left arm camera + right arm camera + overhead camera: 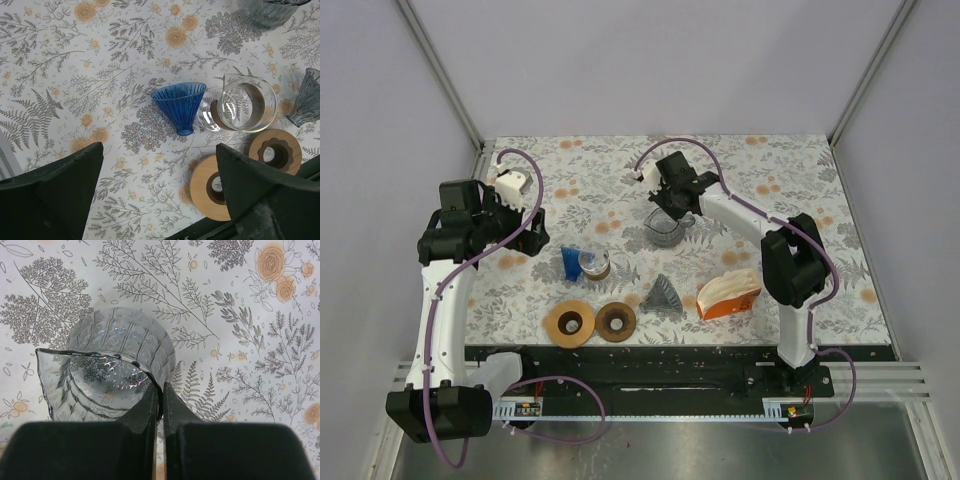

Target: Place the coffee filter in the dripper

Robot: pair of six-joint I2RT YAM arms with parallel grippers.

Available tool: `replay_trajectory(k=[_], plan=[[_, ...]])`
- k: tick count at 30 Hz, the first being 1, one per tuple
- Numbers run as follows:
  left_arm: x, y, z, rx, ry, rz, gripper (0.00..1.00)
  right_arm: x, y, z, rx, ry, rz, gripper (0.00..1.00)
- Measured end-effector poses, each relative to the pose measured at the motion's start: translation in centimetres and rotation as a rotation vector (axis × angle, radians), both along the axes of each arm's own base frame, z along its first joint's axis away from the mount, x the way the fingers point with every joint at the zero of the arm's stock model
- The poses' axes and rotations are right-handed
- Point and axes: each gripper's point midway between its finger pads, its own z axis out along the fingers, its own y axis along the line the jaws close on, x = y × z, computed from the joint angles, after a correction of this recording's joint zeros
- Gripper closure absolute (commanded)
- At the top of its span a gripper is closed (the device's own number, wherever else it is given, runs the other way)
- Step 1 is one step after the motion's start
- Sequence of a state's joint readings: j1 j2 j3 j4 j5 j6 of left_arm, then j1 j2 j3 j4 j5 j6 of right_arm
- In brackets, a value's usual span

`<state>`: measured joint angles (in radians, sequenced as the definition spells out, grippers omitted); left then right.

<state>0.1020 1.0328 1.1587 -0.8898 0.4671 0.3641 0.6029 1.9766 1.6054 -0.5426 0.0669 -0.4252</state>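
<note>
My right gripper (665, 207) is shut on the rim of a clear ribbed glass pitcher (666, 231) at the back middle of the table. In the right wrist view its fingers (150, 410) pinch the glass wall (117, 347), one inside and one outside. An orange and white packet (728, 295), perhaps the coffee filters, lies at the front right. My left gripper (525, 236) hangs open and empty over the left side. In the left wrist view (159, 150) it is above bare cloth, short of a blue dripper (180, 104).
The blue dripper (570, 262) lies on its side next to a small glass server (594, 264). Two wooden rings (570, 323) (616, 321) lie near the front edge. A grey ribbed cone (662, 296) lies beside them. The table has a floral cloth.
</note>
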Motion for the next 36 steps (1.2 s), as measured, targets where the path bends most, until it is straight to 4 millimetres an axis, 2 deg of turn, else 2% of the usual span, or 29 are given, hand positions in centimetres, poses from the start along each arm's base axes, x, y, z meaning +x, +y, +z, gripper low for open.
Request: replay_trajectory(k=[5,14,21,24,26,29,31,34,36], plan=[[0.0,0.1,-0.1,0.003,0.002,0.001,0.01,0.5,-0.1,0.0,0.010,-0.002,-0.049,0.95],[-0.1,0.1,-0.1,0.004,-0.001,0.001,0.01,0.6,0.1,-0.5,0.024,0.022,-0.091,0.69],[-0.1,0.1,-0.1,0.004,-0.001,0.001,0.01,-0.2,0.0,-0.6,0.030,0.062,-0.114,0.46],[-0.1,0.1,-0.1,0.004,-0.001,0.001,0.01,-0.6,0.1,0.5,0.054,0.068,-0.129,0.29],[-0.1,0.1,-0.1,0.004,0.000,0.001,0.01,-1.1,0.4,2.1,0.094,0.053,-0.132,0.17],[-0.2,0.0,0.0,0.004,-0.003,0.002,0.01,-2.9,1.2,5.8,0.185,0.015,-0.115,0.03],[-0.3,0.0,0.1,0.005,-0.008,0.002,0.01,-5.2,2.6,8.4,0.279,-0.012,-0.065,0.01],[-0.3,0.1,0.2,0.006,-0.012,0.003,0.01,-10.7,6.2,10.7,0.406,-0.022,0.075,0.01],[-0.3,0.1,0.2,0.008,-0.011,0.005,0.01,-14.5,9.2,10.4,0.444,0.003,0.182,0.03]])
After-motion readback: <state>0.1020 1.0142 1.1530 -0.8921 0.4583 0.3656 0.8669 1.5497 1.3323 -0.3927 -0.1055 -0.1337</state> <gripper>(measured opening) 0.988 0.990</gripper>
